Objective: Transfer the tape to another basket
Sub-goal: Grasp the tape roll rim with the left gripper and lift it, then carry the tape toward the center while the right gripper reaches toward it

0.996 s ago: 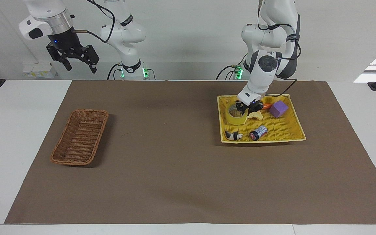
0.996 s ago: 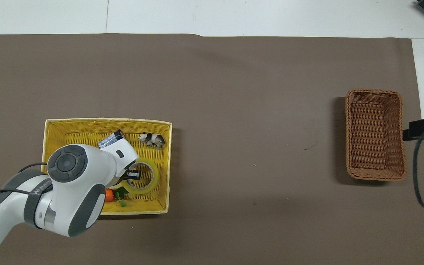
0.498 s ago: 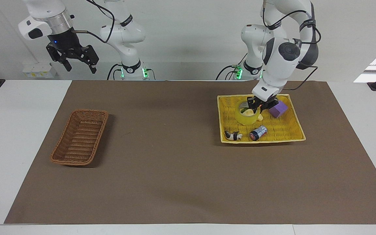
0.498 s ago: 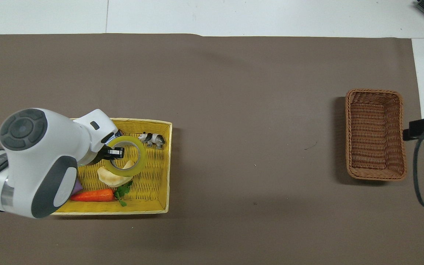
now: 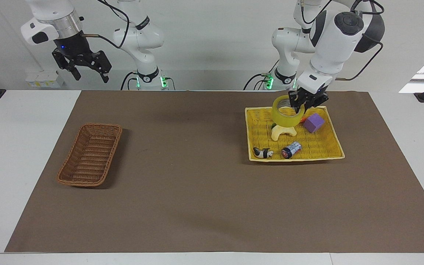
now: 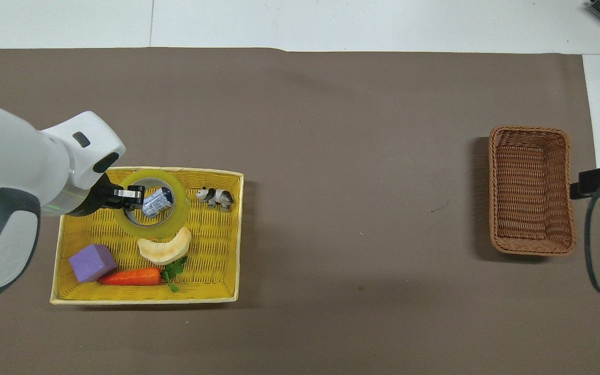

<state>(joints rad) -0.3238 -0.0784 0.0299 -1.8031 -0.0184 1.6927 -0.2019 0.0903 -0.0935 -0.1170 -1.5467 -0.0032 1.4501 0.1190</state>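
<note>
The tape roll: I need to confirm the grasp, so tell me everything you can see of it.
The wide roll of translucent yellow packing tape has a pale inner core and an open centre. It hangs tilted in the air over the flat bright-yellow woven tray, clear of the toys lying there. The left gripper is shut on its wall, one finger inside the ring; nothing else touches it. In the overhead view a small can shows through its hole.

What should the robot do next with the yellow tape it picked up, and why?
Probably carry it sideways toward the brown basket. The left gripper is shut on the tape, which hangs in the air over the yellow tray, clear of the toys in it. The basket sits at the right arm's end of the table, while the right gripper waits, open, up high.
</note>
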